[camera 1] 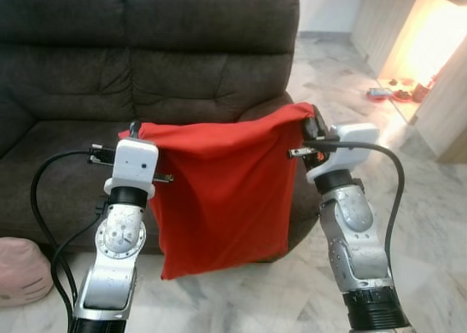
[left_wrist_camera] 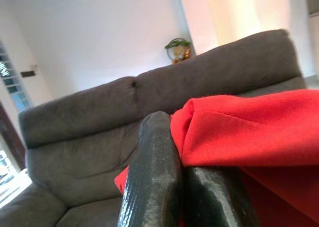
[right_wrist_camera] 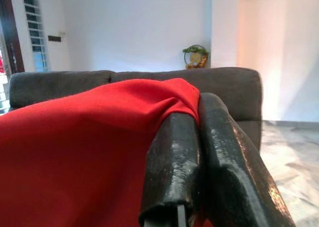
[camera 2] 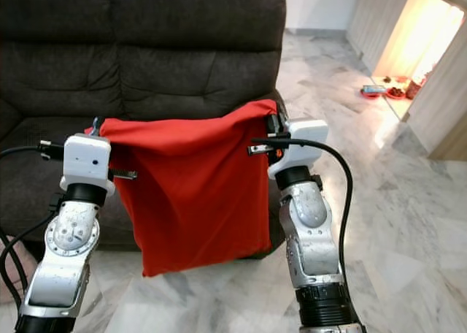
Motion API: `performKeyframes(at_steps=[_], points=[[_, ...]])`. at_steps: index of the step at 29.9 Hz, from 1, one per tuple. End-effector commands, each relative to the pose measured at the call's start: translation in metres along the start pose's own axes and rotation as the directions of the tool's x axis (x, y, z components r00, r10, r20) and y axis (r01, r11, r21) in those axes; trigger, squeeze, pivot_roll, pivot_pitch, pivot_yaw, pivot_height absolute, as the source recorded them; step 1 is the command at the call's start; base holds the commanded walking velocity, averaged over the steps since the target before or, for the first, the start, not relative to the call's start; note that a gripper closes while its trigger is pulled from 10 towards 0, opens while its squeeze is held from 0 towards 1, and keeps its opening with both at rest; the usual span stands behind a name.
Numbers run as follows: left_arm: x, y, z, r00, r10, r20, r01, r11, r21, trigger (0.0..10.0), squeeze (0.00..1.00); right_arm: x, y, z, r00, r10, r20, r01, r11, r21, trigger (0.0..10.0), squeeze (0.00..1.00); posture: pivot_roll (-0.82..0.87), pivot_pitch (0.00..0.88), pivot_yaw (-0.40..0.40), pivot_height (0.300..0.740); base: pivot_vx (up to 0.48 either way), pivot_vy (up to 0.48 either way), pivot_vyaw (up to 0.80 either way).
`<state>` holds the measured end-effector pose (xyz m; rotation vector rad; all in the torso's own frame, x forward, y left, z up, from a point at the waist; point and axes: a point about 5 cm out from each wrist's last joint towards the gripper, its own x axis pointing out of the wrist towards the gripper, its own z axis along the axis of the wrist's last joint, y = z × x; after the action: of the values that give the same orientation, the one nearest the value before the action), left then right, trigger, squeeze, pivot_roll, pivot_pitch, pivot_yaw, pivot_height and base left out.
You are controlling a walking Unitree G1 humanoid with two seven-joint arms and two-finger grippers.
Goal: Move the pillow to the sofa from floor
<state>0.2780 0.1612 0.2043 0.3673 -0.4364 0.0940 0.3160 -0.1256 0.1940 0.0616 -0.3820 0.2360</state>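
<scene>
- Nearest the head camera: 2 silver arms raised side by side, black cables looping from each wrist.
- Left gripper (left_wrist_camera: 182, 137) clamped tight on the upper left corner of the red pillow (camera 1: 222, 194), fabric bunched between the fingers (left_wrist_camera: 152, 177).
- Right gripper (right_wrist_camera: 199, 112) pinched hard on the upper right corner, cloth folded over the fingers (right_wrist_camera: 172, 157).
- Pillow hangs limp and flat between the 2 grippers, clear of the floor, top edge sagging slightly in the middle, lower edge dangling just above the marble floor (camera 1: 430, 223).
- Hangs right in front of the seat edge of the dark grey sofa (camera 1: 182, 48), covering part of the right seat cushion and armrest.
- Pink plush cushion (camera 1: 20, 271) on the floor at the far left, beside the sofa base.
- Small red and dark items (camera 1: 398, 93) on the floor far right, near a brightly lit doorway.
- Potted plant (right_wrist_camera: 195, 56) behind the sofa back, against the white wall.
</scene>
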Motion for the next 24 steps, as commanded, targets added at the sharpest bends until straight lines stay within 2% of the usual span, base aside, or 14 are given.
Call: performKeyframes(at_steps=[1, 7, 11, 18, 24], points=[[0.008, 0.007, 0.026, 0.991, 0.048, 0.121, -0.049, 0.999, 0.005, 10.0, 0.00, 0.008, 0.006, 0.026, 0.994, 0.033, 0.108, -0.031, 0.999, -0.020, 10.0, 0.00, 0.03, 0.004, -0.039, 0.740, 0.304, 0.000, 0.00], [0.011, 0.010, 0.031, 0.989, 0.062, 0.135, -0.064, 0.998, 0.004, 10.0, 0.00, 0.009, 0.012, 0.031, 0.990, 0.069, 0.127, -0.065, 0.997, -0.038, 10.0, 0.00, 0.03, 0.011, -0.040, 0.740, 0.312, 0.000, 0.10], [0.014, 0.013, 0.036, 0.986, 0.073, 0.151, -0.074, 0.997, 0.002, 10.0, 0.00, 0.011, 0.011, 0.033, 0.989, 0.057, 0.134, -0.059, 0.998, 0.008, 10.0, 0.00, 0.03, 0.015, -0.041, 0.740, 0.316, 0.000, 0.20], [0.019, 0.014, 0.043, 0.982, 0.080, 0.169, -0.081, 0.997, -0.004, 10.0, 0.00, 0.013, 0.011, 0.036, 0.989, 0.054, 0.137, -0.056, 0.998, 0.012, 10.0, 0.00, 0.03, 0.017, -0.044, 0.740, 0.318, 0.000, 0.00], [0.021, 0.019, 0.049, 0.979, 0.087, 0.184, -0.089, 0.996, -0.002, 10.0, 0.00, 0.014, 0.012, 0.038, 0.988, 0.059, 0.141, -0.061, 0.998, 0.011, 10.0, 0.00, 0.03, 0.015, -0.045, 0.740, 0.322, 0.000, -0.76]])
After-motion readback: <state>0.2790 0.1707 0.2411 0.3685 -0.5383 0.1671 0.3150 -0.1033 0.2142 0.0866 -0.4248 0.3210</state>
